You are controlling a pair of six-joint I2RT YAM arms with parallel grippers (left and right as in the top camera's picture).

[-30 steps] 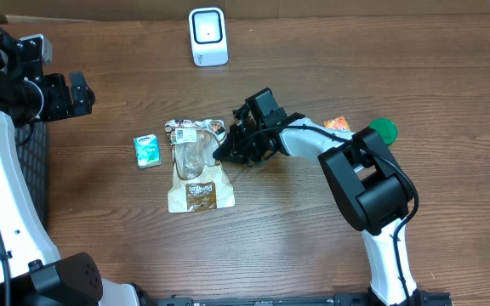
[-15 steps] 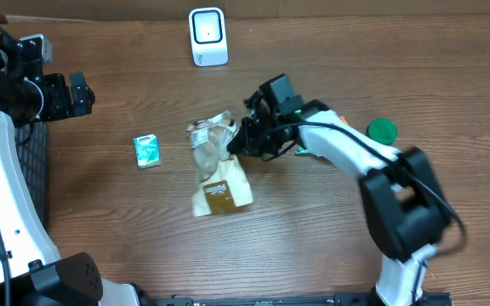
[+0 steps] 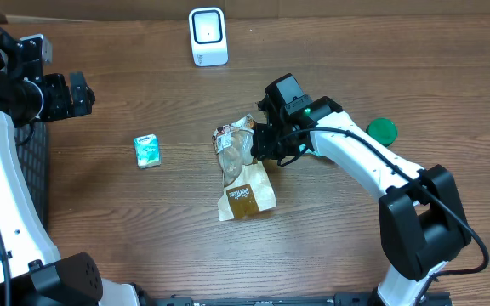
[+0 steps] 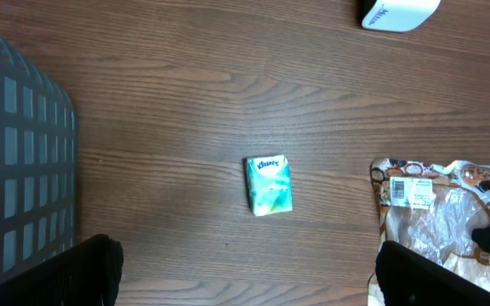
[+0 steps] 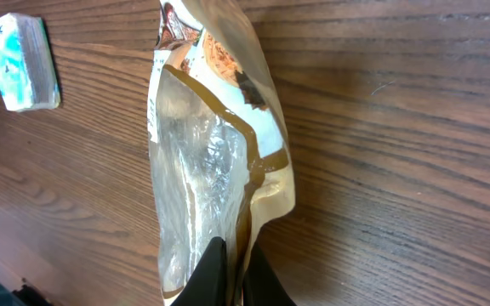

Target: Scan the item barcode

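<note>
Gripping one side edge of a snack pouch [image 3: 245,174], the right pincer [image 3: 259,146] is fully closed, its dark fingers [image 5: 215,276] pinched together on the pouch's brown-trimmed rim at the bottom of the right wrist view, where they are cut off by the frame. Pouch: clear window, cream and brown print, and a white printed label [image 4: 411,191] near the top end; the label bears the barcode. Position: middle of the wooden bench [image 3: 143,246], nearer than the white barcode scanner [image 3: 208,36], a little to its right and well apart from it. The brown-printed lower end lies on the wood and the upper end is bunched at the pincer; that end is off the surface. The scanner stands near the far edge, and in the left wrist view only one corner shows, cut off at the top. A Kleenex tissue pack [image 3: 146,151] lies flat, left of the pouch and apart from it. A green round object [image 3: 382,130] sits beyond the right arm, partly hidden by it and of unclear identity. The left pincer [image 3: 82,92] is spread wide and holds nothing, at the left side of the bench; its wrist view shows only two fingertips in the bottom corners. A black mesh basket [image 4: 24,170] sits at the left edge, cut off.
</note>
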